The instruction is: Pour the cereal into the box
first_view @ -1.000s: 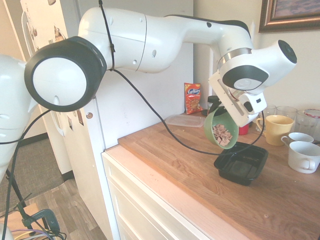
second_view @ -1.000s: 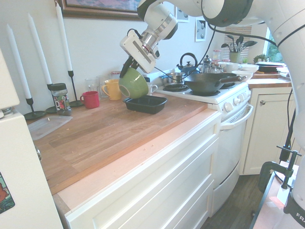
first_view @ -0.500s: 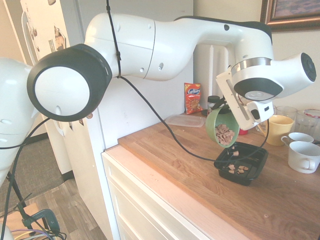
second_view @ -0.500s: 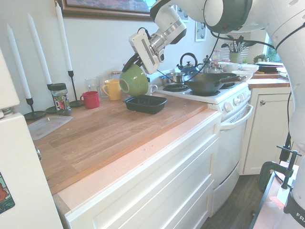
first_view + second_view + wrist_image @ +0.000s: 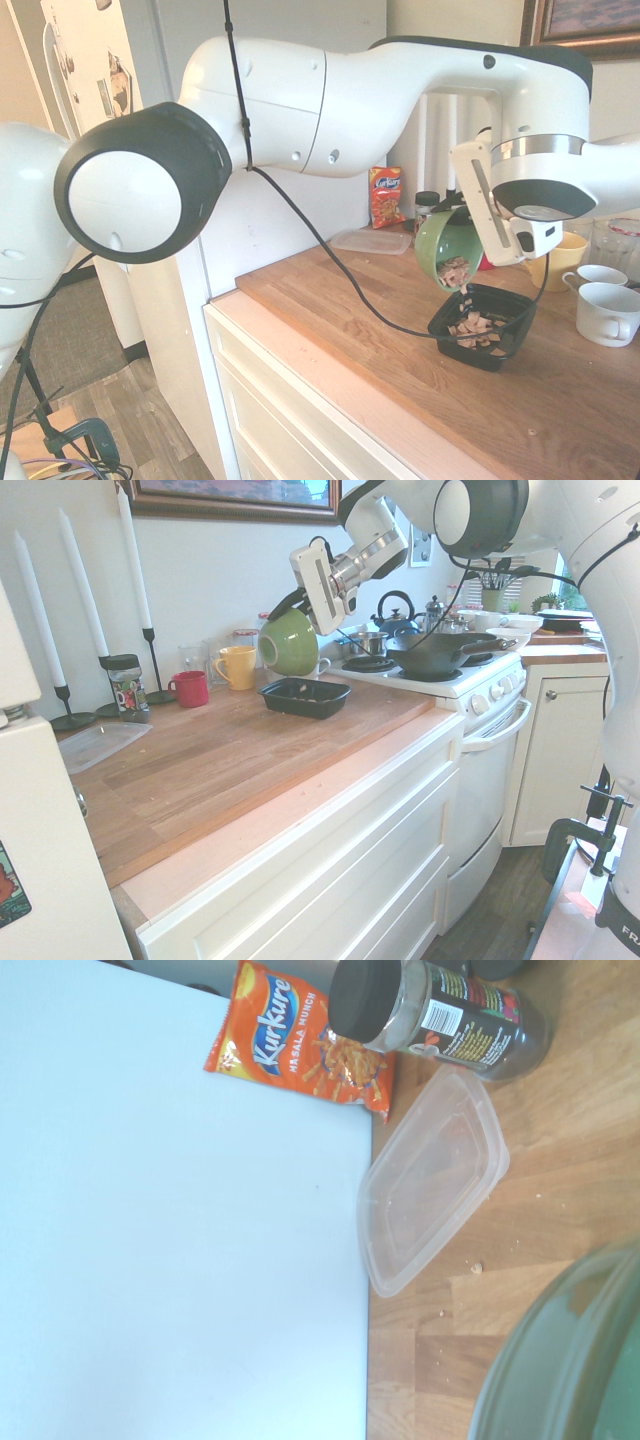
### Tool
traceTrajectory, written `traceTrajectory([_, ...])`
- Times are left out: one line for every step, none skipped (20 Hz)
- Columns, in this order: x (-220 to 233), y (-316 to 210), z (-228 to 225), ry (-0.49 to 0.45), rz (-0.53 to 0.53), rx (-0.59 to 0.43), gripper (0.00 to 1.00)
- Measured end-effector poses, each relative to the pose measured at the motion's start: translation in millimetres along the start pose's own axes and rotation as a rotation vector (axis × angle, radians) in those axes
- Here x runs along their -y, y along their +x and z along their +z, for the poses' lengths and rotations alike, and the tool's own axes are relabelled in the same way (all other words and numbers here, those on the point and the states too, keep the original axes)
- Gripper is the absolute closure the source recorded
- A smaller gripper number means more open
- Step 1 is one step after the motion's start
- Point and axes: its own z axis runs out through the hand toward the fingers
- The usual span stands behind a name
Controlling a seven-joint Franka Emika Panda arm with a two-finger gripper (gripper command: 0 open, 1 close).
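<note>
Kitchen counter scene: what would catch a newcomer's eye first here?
A big white robot arm holds a tipped green bowl over the wooden counter, with cereal spilling into the black tray beneath. Behind, tall white candles stand against the wall, and an orange Kurkure bag leans by the fridge.

Orange snack bag [image 5: 305, 1045], jar [image 5: 440, 1010], clear container [image 5: 432, 1175] on counter [image 5: 400, 340].

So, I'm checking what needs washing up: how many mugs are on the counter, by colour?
yellow mug: 1
red mug: 1
white mugs: 2
Total: 4
</note>
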Motion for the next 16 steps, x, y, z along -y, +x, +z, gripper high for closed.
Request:
traceTrajectory([-2.8, 1.7, -2.6, 0.011, 0.000, 0.005, 1.00])
traceTrajectory([-5.3, 3.2, -3.9, 0.025, -0.002, 0.015, 1.00])
traceTrajectory([-7.8, 5.3, -4.5, 0.040, -0.003, 0.024, 1.00])
traceTrajectory([-10.4, 7.9, -4.5, 0.055, -0.001, 0.033, 1.00])
traceTrajectory([-13.4, 10.4, -4.4, 0.065, 0.001, 0.041, 1.00])
traceTrajectory([-16.3, 12.7, -4.7, 0.075, 0.003, 0.048, 1.00])
traceTrajectory([-19.1, 15.1, -5.4, 0.086, 0.004, 0.053, 1.00])
traceTrajectory([-21.0, 16.9, -6.4, 0.097, 0.000, 0.055, 1.00])
traceTrajectory([-22.0, 17.7, -7.9, 0.106, -0.007, 0.056, 1.00])
traceTrajectory([-22.2, 17.8, -9.8, 0.116, -0.013, 0.057, 1.00])
traceTrajectory([-22.0, 17.5, -11.7, 0.126, -0.020, 0.059, 1.00])
traceTrajectory([-22.2, 17.1, -13.5, 0.133, -0.025, 0.062, 1.00])
traceTrajectory([-22.9, 16.9, -15.1, 0.137, -0.027, 0.064, 1.00])
traceTrajectory([-23.8, 17.2, -16.2, 0.138, -0.028, 0.063, 1.00])
traceTrajectory([-24.6, 17.6, -16.7, 0.139, -0.031, 0.064, 1.00])
traceTrajectory([-25.3, 18.2, -16.4, 0.140, -0.033, 0.066, 1.00])
